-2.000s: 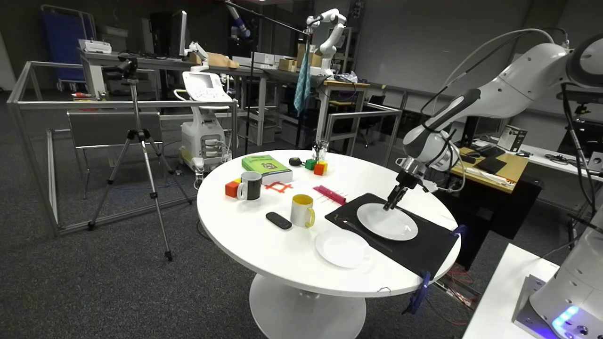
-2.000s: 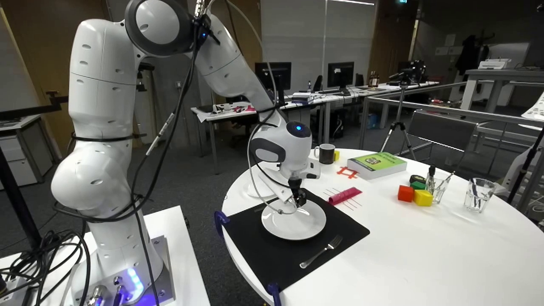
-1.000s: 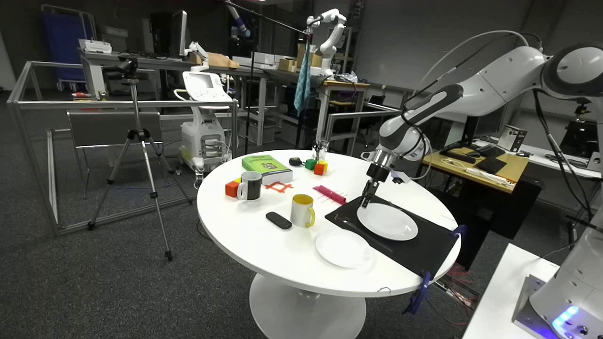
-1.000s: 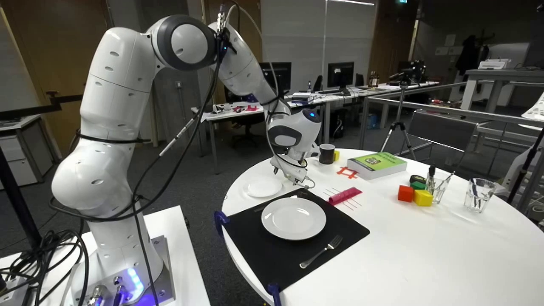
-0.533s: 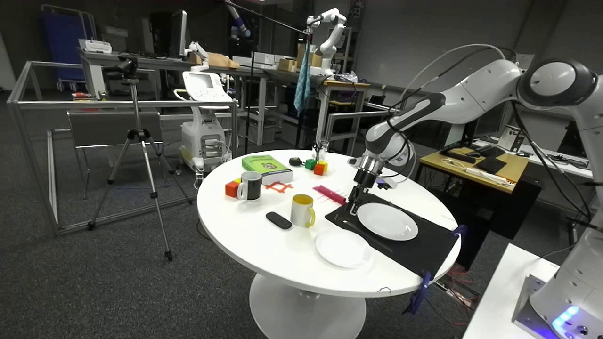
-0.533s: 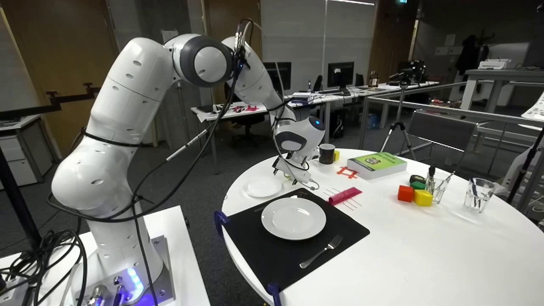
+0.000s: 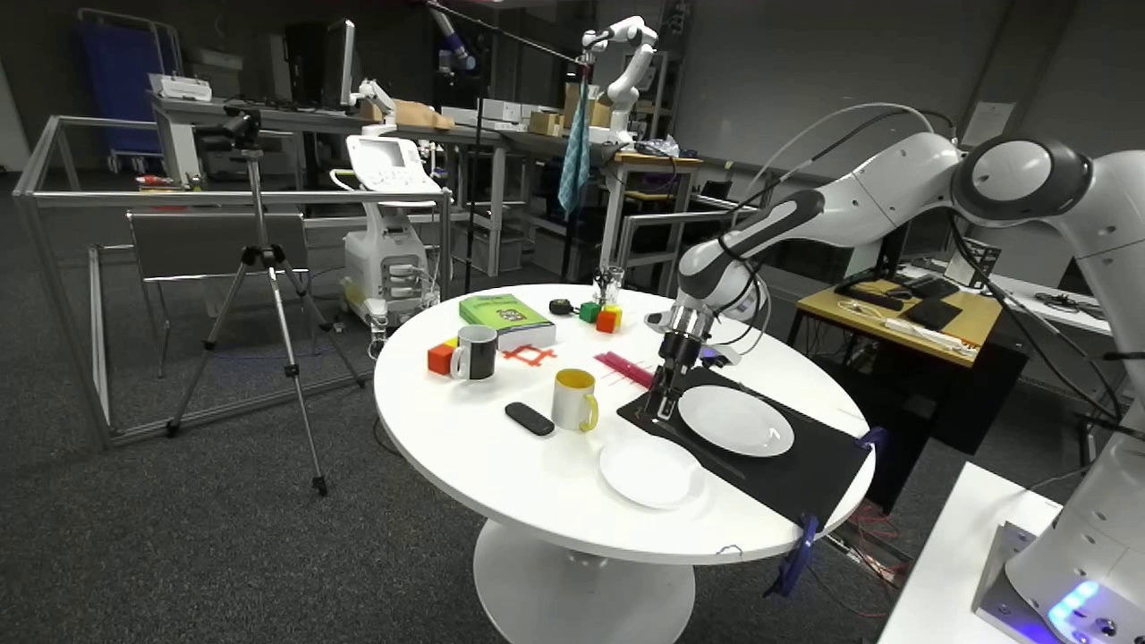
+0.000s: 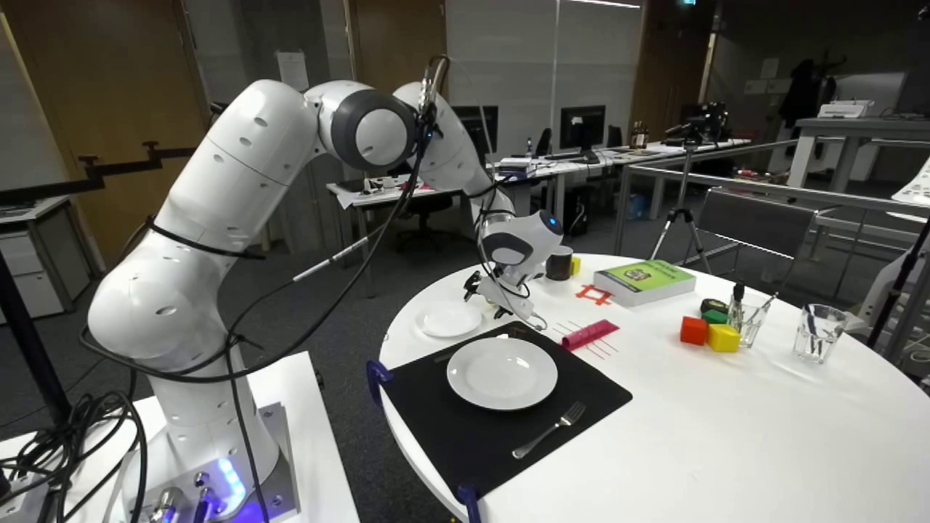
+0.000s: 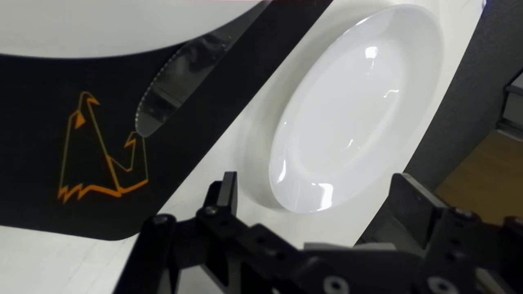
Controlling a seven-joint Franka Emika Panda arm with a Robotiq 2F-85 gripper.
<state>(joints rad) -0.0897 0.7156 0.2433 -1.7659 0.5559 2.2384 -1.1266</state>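
Note:
My gripper [image 9: 314, 179] is open and empty, its fingers [image 9: 412, 204] spread wide. In the wrist view, the small white plate [image 9: 355, 110] lies past the fingertips, its near rim framed between them without visible contact. A serrated knife [image 9: 179, 81] rests on the black placemat [image 9: 175, 163], beside the large white plate [image 9: 102, 28]. From an exterior view, the gripper [image 7: 660, 407] hangs low at the mat's corner, between the large plate [image 7: 735, 420] and a white mug with yellow inside [image 7: 572, 402]. In an exterior view the gripper [image 8: 487, 298] mostly hides that mug.
A fork [image 8: 550, 430] lies on the mat's opposite side. Around the round table are a black remote [image 7: 530, 419], a black mug [image 7: 480, 353], a green book [image 7: 507, 313], a pink roll [image 7: 626, 369], coloured blocks [image 8: 694, 330] and glasses [image 8: 817, 334]. Blue clamps [image 7: 796, 555] grip the table edge.
The arm has swung from above the large plate past its rim to the mat's corner near the knife and yellow-lined mug. The tableware has stayed in place.

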